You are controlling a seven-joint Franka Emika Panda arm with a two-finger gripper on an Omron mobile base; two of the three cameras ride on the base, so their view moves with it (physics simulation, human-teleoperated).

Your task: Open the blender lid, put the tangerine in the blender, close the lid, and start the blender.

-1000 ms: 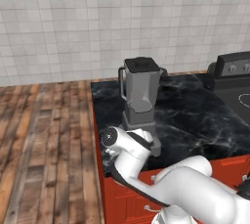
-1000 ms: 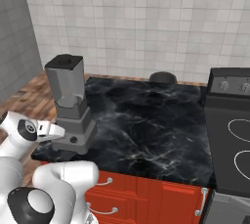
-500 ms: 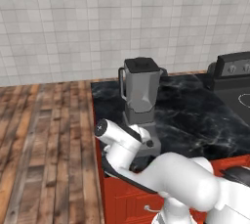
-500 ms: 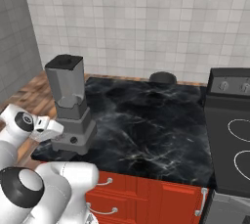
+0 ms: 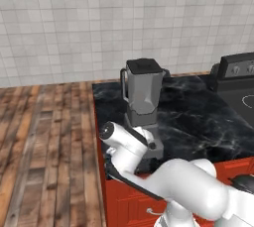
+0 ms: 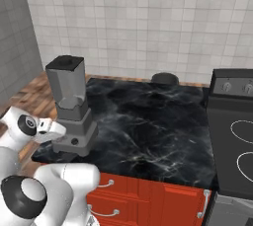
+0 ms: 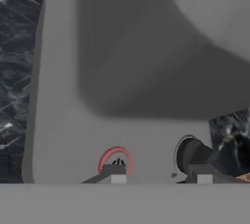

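Final step in hand, by my judgement: blender (image 5: 143, 103) stands at the table (image 6: 148, 121) front edge with blender lid (image 5: 143, 65) seated on the jar. End effector (image 7: 158, 175), open and empty, is at the base, one fingertip over the red button (image 7: 115, 158); next move calls for a short push. Hand view resolves button and black knob (image 7: 191, 153), base views give only the arm's posture; tangerine not seen, presumably inside.
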